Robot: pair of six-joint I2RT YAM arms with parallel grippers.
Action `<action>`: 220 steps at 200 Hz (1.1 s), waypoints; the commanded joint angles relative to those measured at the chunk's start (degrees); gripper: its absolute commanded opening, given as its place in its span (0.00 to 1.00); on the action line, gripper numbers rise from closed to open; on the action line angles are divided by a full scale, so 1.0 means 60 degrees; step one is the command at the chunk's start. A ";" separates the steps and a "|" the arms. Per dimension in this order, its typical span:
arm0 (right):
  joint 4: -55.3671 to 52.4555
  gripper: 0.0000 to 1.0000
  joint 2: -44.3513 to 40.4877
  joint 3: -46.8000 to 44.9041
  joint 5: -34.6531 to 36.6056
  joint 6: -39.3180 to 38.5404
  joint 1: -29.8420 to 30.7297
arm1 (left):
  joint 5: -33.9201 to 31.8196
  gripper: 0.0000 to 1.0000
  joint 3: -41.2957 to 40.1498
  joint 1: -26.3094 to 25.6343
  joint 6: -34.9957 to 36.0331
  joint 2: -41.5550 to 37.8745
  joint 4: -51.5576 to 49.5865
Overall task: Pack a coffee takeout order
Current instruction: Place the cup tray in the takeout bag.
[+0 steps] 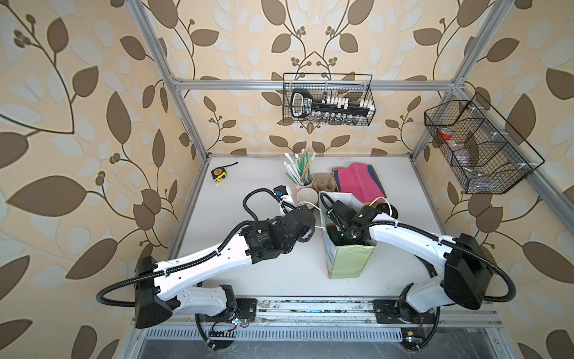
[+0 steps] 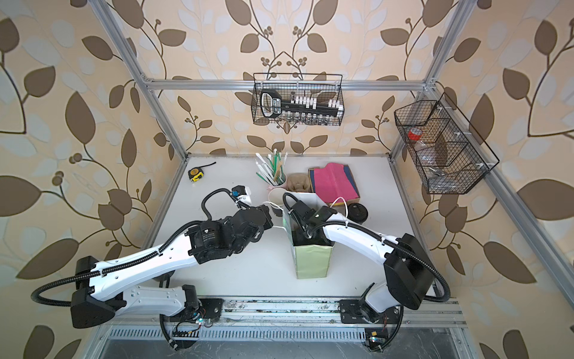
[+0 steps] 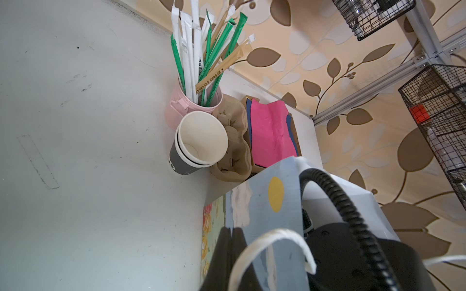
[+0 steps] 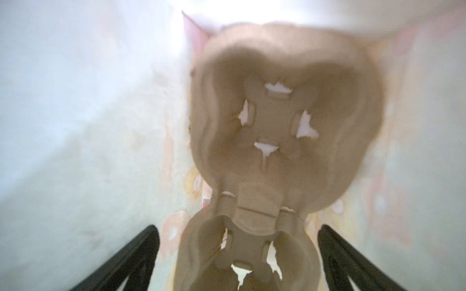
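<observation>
- Two arms meet at the upright paper bag [image 1: 348, 261] near the middle of the table [image 1: 248, 273].
- My right gripper [image 4: 238, 226] is down inside the bag. Its fingers are spread wide, one on each side of the brown pulp carrier [image 4: 277, 121], and neither touches it.
- The carrier lies deep in the bag with both cup wells empty.
- My left gripper [image 3: 231, 234] is pinched tight at the bag's left rim, by the white rope handle [image 3: 274, 233]. I cannot tell whether it grips cord or paper.
- The lidded dark cup [image 2: 357, 213] stands on the table just beyond the bag, outside it.
- The pink napkin [image 1: 360, 181] lies on a navy napkin [image 2: 350, 174] at the back of the table.
- Beside the napkins are a second carrier [image 3: 234, 151], the lidless cups [image 3: 199, 141] and a pink mug of wrapped straws [image 3: 201, 63].
</observation>
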 commanded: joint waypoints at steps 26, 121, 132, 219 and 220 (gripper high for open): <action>-0.0311 1.00 -0.0310 0.0505 0.0202 -0.0377 0.0041 | -0.0046 0.00 0.0306 -0.0071 0.0200 -0.0043 0.0230; -0.0207 1.00 -0.0117 0.0997 0.0442 -0.0809 -0.0029 | 0.0485 0.00 0.0192 -0.0074 0.0317 0.0161 0.0474; -0.0312 0.99 -0.0151 0.1125 0.0499 -0.0796 0.0020 | 0.0533 0.00 0.0236 -0.0070 0.0326 0.0233 0.0458; -0.0899 0.97 -0.0419 0.1580 0.0886 -0.0704 0.0392 | 0.0768 0.00 0.0304 -0.0078 0.0390 0.0459 0.0466; -0.0905 0.97 -0.0425 0.1583 0.0892 -0.0706 0.0392 | 0.0774 0.00 0.0304 -0.0071 0.0391 0.0466 0.0455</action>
